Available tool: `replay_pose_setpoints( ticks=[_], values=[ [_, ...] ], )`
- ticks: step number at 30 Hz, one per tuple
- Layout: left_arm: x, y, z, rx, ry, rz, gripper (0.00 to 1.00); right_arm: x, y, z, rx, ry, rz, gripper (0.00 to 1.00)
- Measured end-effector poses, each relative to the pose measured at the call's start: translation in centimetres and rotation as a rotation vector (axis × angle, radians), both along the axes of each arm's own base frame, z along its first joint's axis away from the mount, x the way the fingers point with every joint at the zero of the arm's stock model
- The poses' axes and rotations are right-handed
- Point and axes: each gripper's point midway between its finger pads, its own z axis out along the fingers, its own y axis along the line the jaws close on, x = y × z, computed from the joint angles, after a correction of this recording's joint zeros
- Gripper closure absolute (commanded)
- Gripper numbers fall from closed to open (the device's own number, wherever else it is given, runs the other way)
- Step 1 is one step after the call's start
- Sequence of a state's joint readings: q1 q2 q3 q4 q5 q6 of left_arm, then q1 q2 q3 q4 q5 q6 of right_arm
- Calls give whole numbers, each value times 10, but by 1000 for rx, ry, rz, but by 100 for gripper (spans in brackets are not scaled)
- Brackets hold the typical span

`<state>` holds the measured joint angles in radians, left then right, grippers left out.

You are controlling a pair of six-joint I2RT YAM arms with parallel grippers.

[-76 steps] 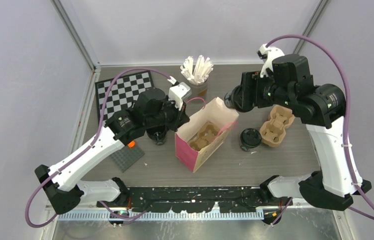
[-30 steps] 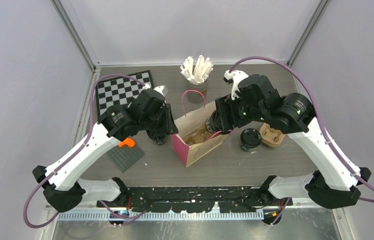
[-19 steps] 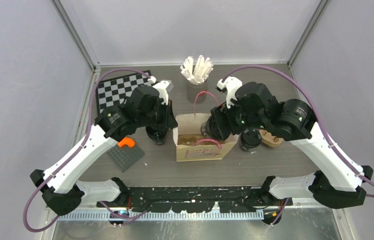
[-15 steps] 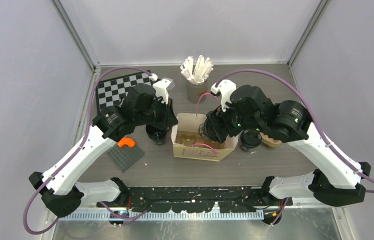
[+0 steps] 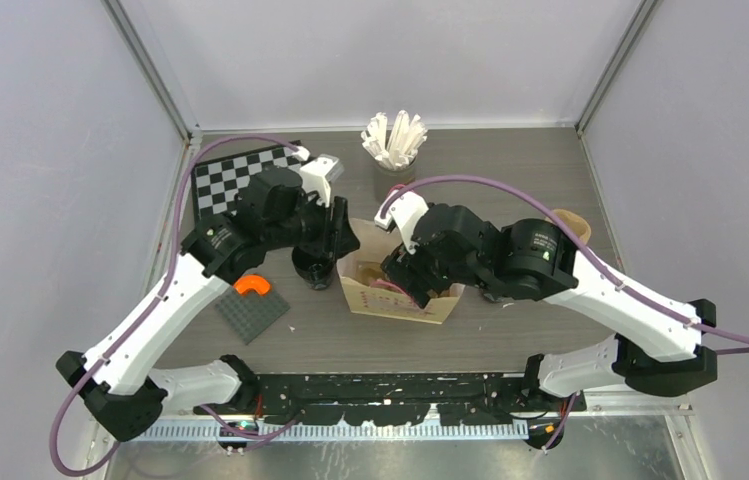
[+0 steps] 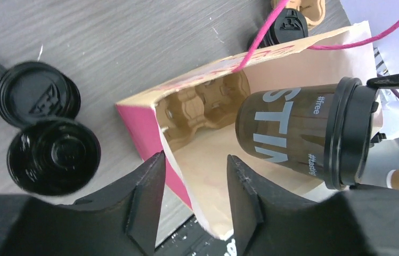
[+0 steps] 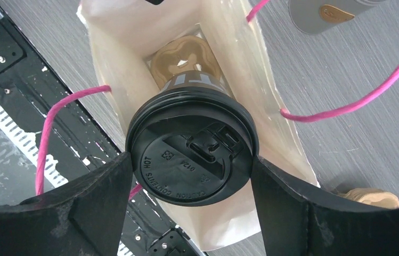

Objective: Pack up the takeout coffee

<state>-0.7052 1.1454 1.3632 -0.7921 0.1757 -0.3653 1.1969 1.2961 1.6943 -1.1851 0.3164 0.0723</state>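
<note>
Black, lidded coffee cup (image 6: pixel 298 136) bears pale block lettering.

The right gripper (image 7: pixel 192 178) has its two black fingers (image 7: pixel 93 200) pressed against opposite sides of the round black plastic lid (image 7: pixel 192 154) of a small black disposable coffee cup (image 7: pixel 194 80), whose body points down into an open paper bag (image 7: pixel 112 37) with cream inner walls. A brown moulded-pulp cup carrier (image 7: pixel 178 56) lies at the bag's bottom, and a pink cord handle (image 7: pixel 48 144) loops out over the dark wood-grain table (image 7: pixel 303 69)
</note>
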Motion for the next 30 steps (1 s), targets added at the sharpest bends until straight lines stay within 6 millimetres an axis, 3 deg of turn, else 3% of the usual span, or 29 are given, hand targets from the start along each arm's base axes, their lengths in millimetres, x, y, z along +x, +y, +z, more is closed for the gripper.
replay_pose_setpoints(
  ticks=[11,20,25,30],
  values=[
    [-47,31,3,-100,138,112,48,-25,21,-13,-38,-64,102,27],
    [-58,31,-15,-105,226,122,47,-45,33,-23,-73,-100,166,27],
    [-62,33,-37,-73,264,122,55,-50,38,-28,-91,-106,181,28],
    [-62,34,-49,-45,263,109,72,-52,39,-31,-109,-120,184,28]
  ],
)
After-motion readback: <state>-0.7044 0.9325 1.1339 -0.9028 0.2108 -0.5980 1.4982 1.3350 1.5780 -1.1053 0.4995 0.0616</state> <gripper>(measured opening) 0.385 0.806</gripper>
